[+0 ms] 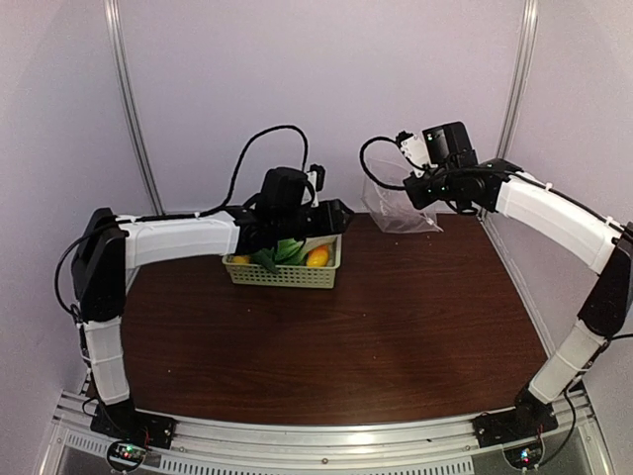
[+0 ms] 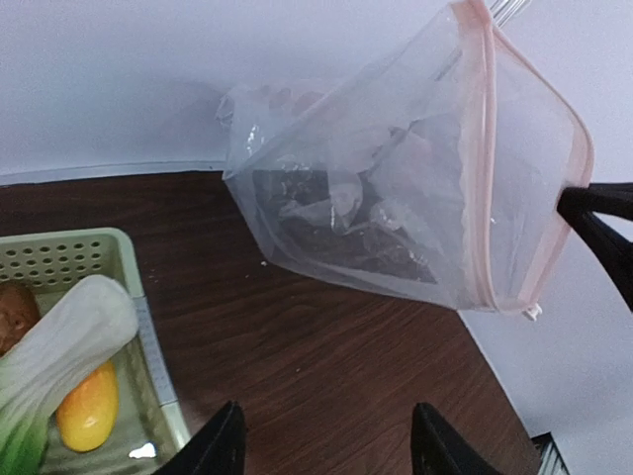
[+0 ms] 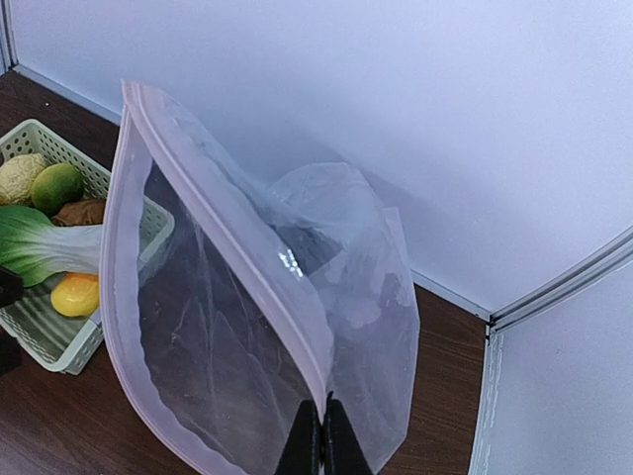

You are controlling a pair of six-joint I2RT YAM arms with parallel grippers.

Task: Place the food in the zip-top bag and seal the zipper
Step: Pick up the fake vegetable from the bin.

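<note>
— Where is the bag [image 1: 401,203] [image 2: 396,198] [image 3: 247,327] to be found?

— It is held up to the right of the basket [image 1: 282,275] [image 2: 59,242] [image 3: 40,134], nearer the back wall. It is pinched at its mouth edge by the right tool [image 1: 415,183] [image 3: 318,430], whose jaws are closed tight on the plastic.

— How is it turned?

— Its long axis is slanted. The mouth is raised and spread open, ringed by the pink zipper [image 2: 485,178] [image 3: 227,228]. The closed end is pointed down toward the wall. A small white tab [image 2: 532,313] is seen at the zipper's lower end.

— And the left tool [image 1: 331,216] [image 2: 326,435]?

— It is held over the worktop [image 1: 396,327] [image 2: 326,327] just beside the basket's right end. Its jaws are parted and nothing is gripped.

— The food?

— It is all seen lying in the basket. The leafy stalk [image 2: 59,336] [image 3: 40,247] is laid along it, and a yellow piece [image 2: 87,406] [image 3: 74,294] is touching it.
</note>
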